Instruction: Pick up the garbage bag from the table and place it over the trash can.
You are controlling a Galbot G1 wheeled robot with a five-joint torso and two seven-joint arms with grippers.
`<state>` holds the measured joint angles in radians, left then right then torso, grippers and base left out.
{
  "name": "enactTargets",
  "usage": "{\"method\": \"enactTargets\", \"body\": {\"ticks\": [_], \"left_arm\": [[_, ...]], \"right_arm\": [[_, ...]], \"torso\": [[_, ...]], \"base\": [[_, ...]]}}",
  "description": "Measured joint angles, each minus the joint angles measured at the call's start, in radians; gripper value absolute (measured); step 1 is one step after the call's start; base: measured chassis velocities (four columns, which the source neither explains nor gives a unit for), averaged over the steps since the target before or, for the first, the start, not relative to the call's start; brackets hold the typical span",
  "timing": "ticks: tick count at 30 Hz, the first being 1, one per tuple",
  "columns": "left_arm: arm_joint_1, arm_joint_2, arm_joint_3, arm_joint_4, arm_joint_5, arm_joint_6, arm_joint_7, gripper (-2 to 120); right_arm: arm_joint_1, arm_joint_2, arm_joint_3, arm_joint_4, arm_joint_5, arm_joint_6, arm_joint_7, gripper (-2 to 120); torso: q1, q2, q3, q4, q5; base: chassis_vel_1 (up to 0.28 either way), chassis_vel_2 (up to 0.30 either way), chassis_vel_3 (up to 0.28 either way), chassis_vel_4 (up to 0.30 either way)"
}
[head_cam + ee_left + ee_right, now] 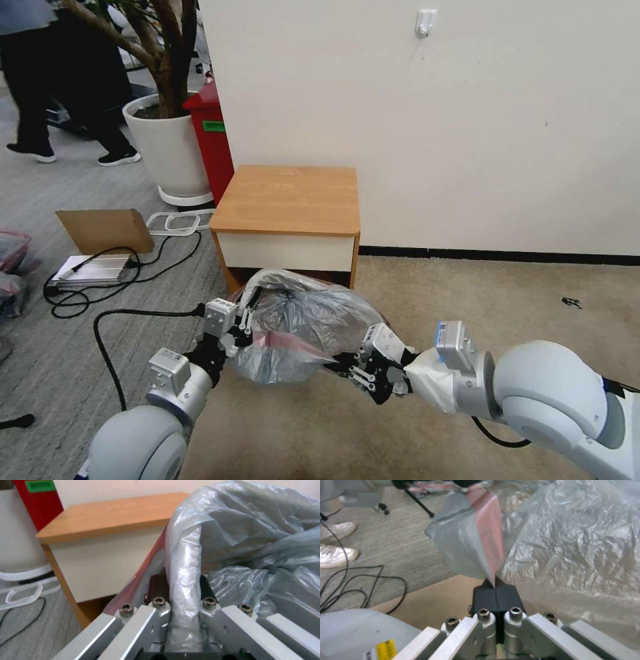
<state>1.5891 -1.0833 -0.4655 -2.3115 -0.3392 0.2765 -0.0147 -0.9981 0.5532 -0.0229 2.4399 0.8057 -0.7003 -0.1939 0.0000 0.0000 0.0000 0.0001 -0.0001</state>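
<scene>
Both grippers, left (245, 321) and right (345, 365), pinch the garbage bag (303, 323) rim, stretched before the table (287, 200).

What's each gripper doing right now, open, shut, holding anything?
Left gripper: shut on a bunched fold of the garbage bag, in front of the table.
Right gripper: shut on the bag's pink-red rim band.
</scene>
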Motion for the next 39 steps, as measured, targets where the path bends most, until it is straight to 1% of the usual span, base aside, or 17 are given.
{"method": "enactTargets", "body": {"ticks": [5,7,9,10,12,13,14,16,18,26,32,35,39], "left_arm": [[-0.012,-0.005,0.01,0.004,-0.064,0.032,-0.04,5],[-0.013,-0.005,0.01,0.005,-0.071,0.035,-0.043,5],[-0.027,-0.004,0.013,0.008,-0.155,0.062,-0.076,5],[-0.027,-0.004,0.013,0.008,-0.155,0.062,-0.076,5],[-0.039,-0.005,0.014,0.007,-0.266,0.093,-0.117,5],[-0.041,-0.006,0.013,0.003,-0.302,0.103,-0.128,5],[-0.041,-0.006,0.013,0.003,-0.302,0.103,-0.128,5],[-0.044,-0.009,0.006,-0.004,-0.375,0.123,-0.151,5],[-0.044,-0.01,-0.003,-0.006,-0.417,0.135,-0.162,5],[-0.045,-0.007,-0.034,0.007,-0.474,0.154,-0.17,5],[-0.05,-0.004,-0.039,0.011,-0.505,0.16,-0.172,5],[-0.064,-0.007,-0.042,0.016,-0.549,0.167,-0.185,5],[-0.072,-0.01,-0.048,0.022,-0.583,0.176,-0.191,5]], "right_arm": [[-0.02,0.001,-0.047,0.014,-0.055,0.013,-0.009,0],[-0.021,0.002,-0.048,0.015,-0.058,0.014,-0.011,0],[-0.053,-0.001,-0.053,0.019,-0.131,0.028,-0.054,0],[-0.053,-0.001,-0.053,0.019,-0.131,0.028,-0.054,0],[-0.077,-0.009,-0.06,0.011,-0.188,0.041,-0.079,0],[-0.08,-0.008,-0.061,0.005,-0.2,0.042,-0.08,0],[-0.08,-0.008,-0.061,0.005,-0.2,0.042,-0.08,0],[-0.086,-0.002,-0.06,-0.015,-0.246,0.045,-0.08,0],[-0.099,0.001,-0.044,-0.031,-0.29,0.049,-0.08,0],[-0.136,-0.007,0.014,-0.031,-0.351,0.049,-0.082,0],[-0.162,-0.012,0.045,-0.036,-0.378,0.049,-0.084,0],[-0.187,-0.018,0.071,-0.04,-0.418,0.061,-0.09,0],[-0.215,-0.018,0.108,-0.04,-0.452,0.069,-0.104,0]], "torso": [[0.0,0.0,0.0,0.0,0.0],[0.0,0.0,0.0,0.0,0.0001],[0.0,0.0,0.0,-0.0001,0.0],[0.0,0.0,0.0,-0.0001,0.0],[0.0,0.0,0.0,-0.0002,0.0],[0.0,0.0,0.0,-0.0001,0.0],[0.0,0.0,0.0,-0.0001,0.0],[0.0,0.0,0.0,-0.0001,0.0],[0.0,0.0,0.0,0.0,0.0001],[0.0,0.0,0.0,-0.0001,0.0001],[0.0,0.0,0.0,-0.0001,0.0001],[0.0,0.0,0.0,-0.0001,0.0],[0.0,0.0,0.0,-0.0001,0.0]], "base": [[0.0,0.0,0.0,0.0],[0.0,0.0,0.0,0.0],[0.0,0.0,0.0,0.0],[0.0,0.0,0.0,0.0],[0.0,0.0,0.0,0.0],[0.0,0.0,0.0,0.0],[0.0,0.0,0.0,0.0],[0.0,0.0,0.0,0.0],[0.0,0.0,0.0,0.0],[0.0,0.0,0.0,0.0],[0.0,0.0,0.0,0.0],[0.0,0.0,0.0,0.0],[0.0,0.0,0.0,0.0]]}}
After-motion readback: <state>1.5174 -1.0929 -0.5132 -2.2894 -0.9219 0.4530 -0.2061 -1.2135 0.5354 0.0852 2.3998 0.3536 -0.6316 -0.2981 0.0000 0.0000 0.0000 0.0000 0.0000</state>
